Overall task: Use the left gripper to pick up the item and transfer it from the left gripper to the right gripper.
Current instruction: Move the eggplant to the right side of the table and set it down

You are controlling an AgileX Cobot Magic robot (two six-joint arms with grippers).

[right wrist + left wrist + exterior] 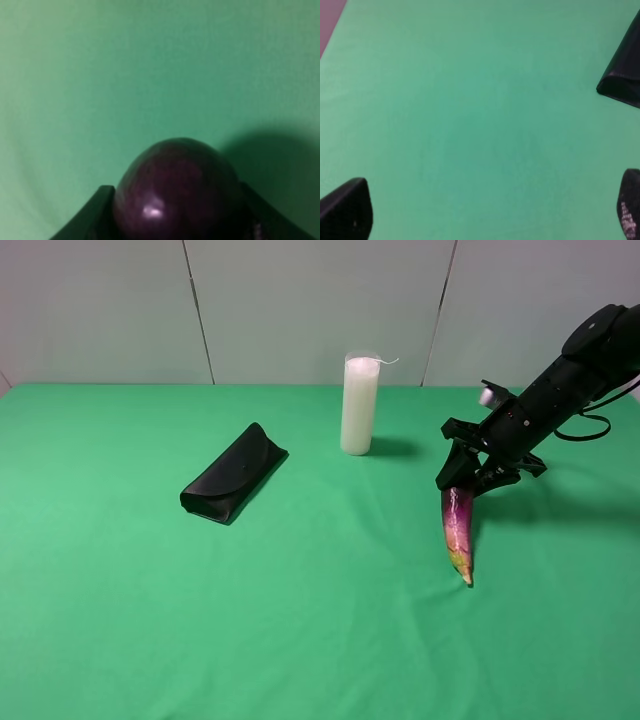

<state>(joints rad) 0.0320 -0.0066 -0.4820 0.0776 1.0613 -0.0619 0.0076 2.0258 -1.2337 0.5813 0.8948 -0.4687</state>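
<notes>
Your right gripper point(462, 480) is pinching the item point(458, 532) by its purple end at right of the table point(120, 620); pointed tip lies at the cloth, toward the front. Your left gripper point(485, 212) is spread wide, nothing between, near the glasses case point(622, 70).

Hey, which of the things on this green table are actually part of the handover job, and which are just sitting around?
Part of the job:
- the eggplant, lying low along the cloth, purple end clamped
- the right hand, shut on the eggplant
- the left hand, open over bare cloth, holding nothing

Just lying about:
- the black glasses case, lying flat
- the white candle, standing upright
</notes>
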